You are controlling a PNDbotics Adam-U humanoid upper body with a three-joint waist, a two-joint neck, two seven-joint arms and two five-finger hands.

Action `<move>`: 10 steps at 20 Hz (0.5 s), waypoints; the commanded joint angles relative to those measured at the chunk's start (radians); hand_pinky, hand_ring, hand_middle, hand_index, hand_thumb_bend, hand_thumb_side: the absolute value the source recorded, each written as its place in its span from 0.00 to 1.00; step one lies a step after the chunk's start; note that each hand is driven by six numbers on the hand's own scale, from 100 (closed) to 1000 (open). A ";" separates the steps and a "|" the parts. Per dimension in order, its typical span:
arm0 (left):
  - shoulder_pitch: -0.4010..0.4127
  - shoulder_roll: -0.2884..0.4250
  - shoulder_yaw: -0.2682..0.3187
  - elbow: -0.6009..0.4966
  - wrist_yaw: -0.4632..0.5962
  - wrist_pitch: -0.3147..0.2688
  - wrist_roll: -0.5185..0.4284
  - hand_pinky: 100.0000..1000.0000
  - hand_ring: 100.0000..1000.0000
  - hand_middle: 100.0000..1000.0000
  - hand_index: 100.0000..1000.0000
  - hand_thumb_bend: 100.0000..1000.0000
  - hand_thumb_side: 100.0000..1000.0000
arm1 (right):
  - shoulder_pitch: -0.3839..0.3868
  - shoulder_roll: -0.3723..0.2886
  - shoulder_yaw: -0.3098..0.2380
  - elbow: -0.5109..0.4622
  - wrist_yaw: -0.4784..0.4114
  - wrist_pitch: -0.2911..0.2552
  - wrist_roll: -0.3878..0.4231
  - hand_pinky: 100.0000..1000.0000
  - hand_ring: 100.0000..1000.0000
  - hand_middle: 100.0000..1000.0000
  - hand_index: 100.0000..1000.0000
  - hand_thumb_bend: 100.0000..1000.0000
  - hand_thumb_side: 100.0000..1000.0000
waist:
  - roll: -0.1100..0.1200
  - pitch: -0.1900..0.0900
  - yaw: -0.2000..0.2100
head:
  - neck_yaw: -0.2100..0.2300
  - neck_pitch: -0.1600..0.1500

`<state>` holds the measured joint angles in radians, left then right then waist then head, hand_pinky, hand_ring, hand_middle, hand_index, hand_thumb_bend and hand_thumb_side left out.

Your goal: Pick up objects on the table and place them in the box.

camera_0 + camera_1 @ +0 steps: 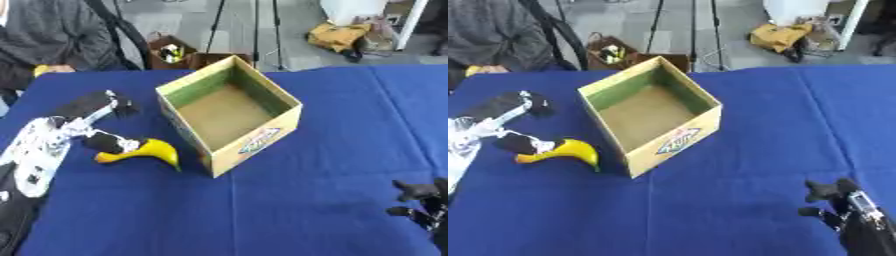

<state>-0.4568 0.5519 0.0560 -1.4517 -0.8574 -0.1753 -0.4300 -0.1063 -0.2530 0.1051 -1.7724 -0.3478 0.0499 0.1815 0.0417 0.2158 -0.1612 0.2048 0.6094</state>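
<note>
Looks like the grasp step of the first pick: shows the left hand [92, 107] spread wide, holding nothing, with most fingers stretched straight away toward the far side and one lower black finger [109, 142] lying against the near, stem end of the banana [144, 150]. Finds the banana just beside and slightly below that hand, on its box side, curved and lying flat on the blue table [332, 165], with its far tip pointing toward the bottom corner of the box [254, 142]. Places the box just beyond the banana from the hand, upright, open at the top and, as far as can be seen, with nothing inside. Shows the right hand [837, 192] well apart on the opposite side, low near the lower corner, fingers relaxed and carrying nothing, apparently idle. Judges the task barely begun, with no object in the box yet. Calls next for swinging the straight fingers down over the banana's body, curling them round it against the lower finger, then lifting clear of the box's near wall before carrying across and releasing over the opening. Risks pushing the banana along the cloth instead of catching it, given contact at one end only.
</note>
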 commanded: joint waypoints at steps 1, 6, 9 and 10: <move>-0.019 0.007 -0.002 0.018 -0.060 -0.018 0.015 0.68 0.56 0.55 0.73 0.34 0.30 | -0.009 -0.007 -0.002 -0.011 0.006 0.002 0.000 0.61 0.96 0.49 0.58 0.00 0.75 | -0.002 -0.012 -0.001 | 0.002 -0.009; -0.024 -0.014 -0.003 0.058 -0.156 -0.039 0.043 0.68 0.56 0.55 0.73 0.31 0.26 | -0.009 -0.006 -0.002 -0.012 0.004 0.002 0.000 0.61 0.96 0.49 0.58 0.00 0.75 | -0.004 -0.012 0.000 | 0.004 -0.009; -0.026 -0.025 0.000 0.078 -0.212 -0.051 0.063 0.68 0.56 0.55 0.73 0.30 0.25 | -0.009 -0.006 -0.002 -0.013 0.004 0.002 0.000 0.61 0.96 0.49 0.58 0.00 0.75 | -0.005 -0.013 0.000 | 0.004 -0.010; -0.027 -0.028 0.000 0.083 -0.225 -0.055 0.069 0.68 0.56 0.55 0.73 0.29 0.25 | -0.009 -0.006 -0.003 -0.013 0.003 0.002 0.000 0.61 0.96 0.49 0.58 0.00 0.75 | -0.005 -0.013 0.000 | 0.004 -0.010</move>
<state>-0.4652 0.5072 0.0503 -1.3641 -1.0610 -0.2255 -0.3718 -0.1063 -0.2507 0.1051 -1.7710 -0.3474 0.0507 0.1818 0.0385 0.2161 -0.1611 0.2060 0.6094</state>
